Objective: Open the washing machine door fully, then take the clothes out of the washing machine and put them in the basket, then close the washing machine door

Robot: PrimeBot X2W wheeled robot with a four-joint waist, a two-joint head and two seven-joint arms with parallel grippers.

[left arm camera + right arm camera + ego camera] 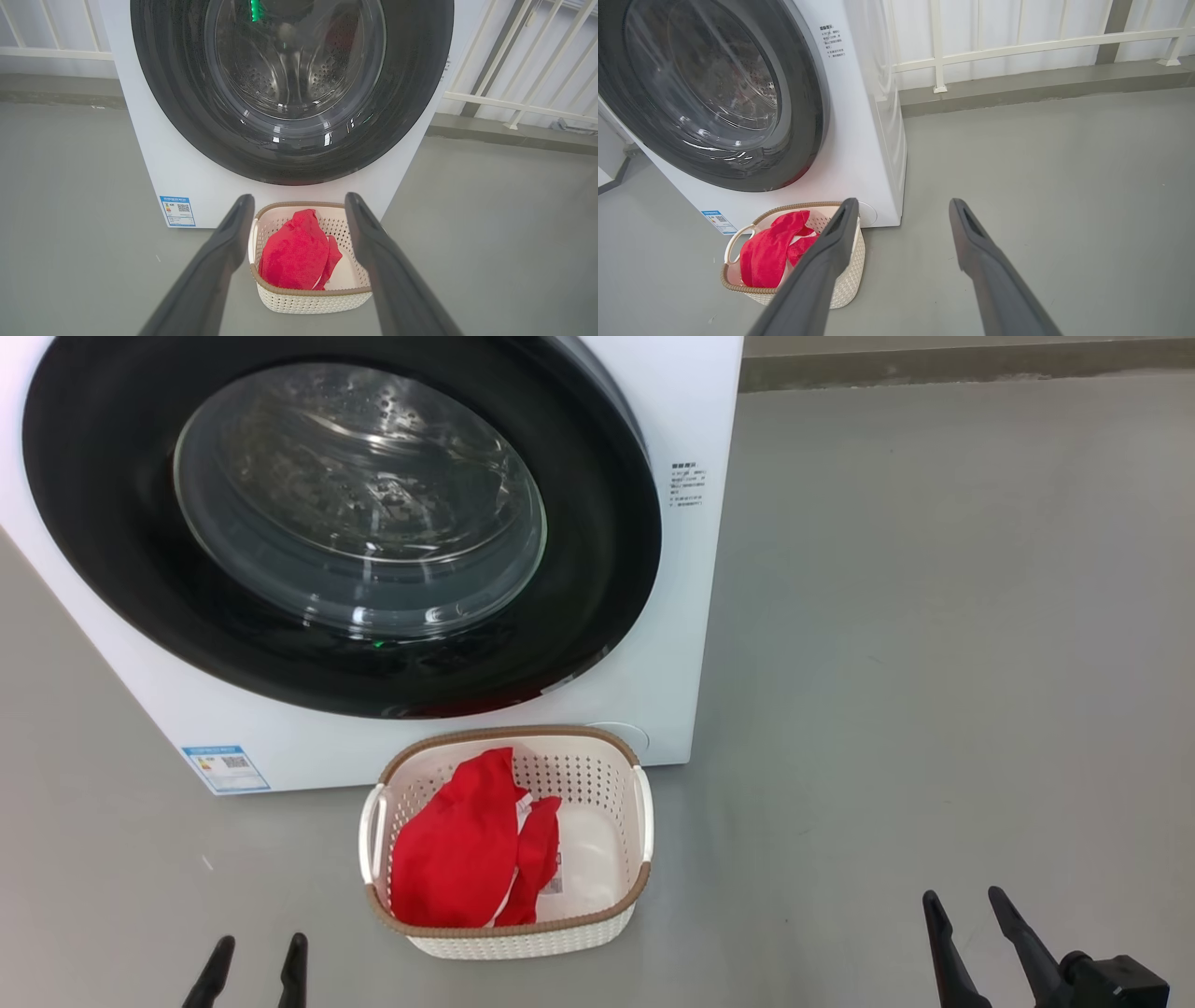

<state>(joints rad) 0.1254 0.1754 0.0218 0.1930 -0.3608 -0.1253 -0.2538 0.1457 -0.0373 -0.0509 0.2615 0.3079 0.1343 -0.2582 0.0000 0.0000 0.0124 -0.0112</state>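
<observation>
Smooth floor (934,663), perforated basket (523,945), seemingly soft clothes (457,849)

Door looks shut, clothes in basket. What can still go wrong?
Red glint at the lower rim of the door: reflection of the clothes or trapped fabric, so it may not be latched.
Glare on the glass hides parts of the drum; a garment could remain.
The basket sits straight ahead of the open left gripper; a forward move could knock it.

Left pincer (262,943) low at lower left of head view, jaws spread wide, tips pointing up, holding nothing. Right pincer (963,896) at lower right, jaws likewise wide apart, empty, leaning slightly left.
</observation>
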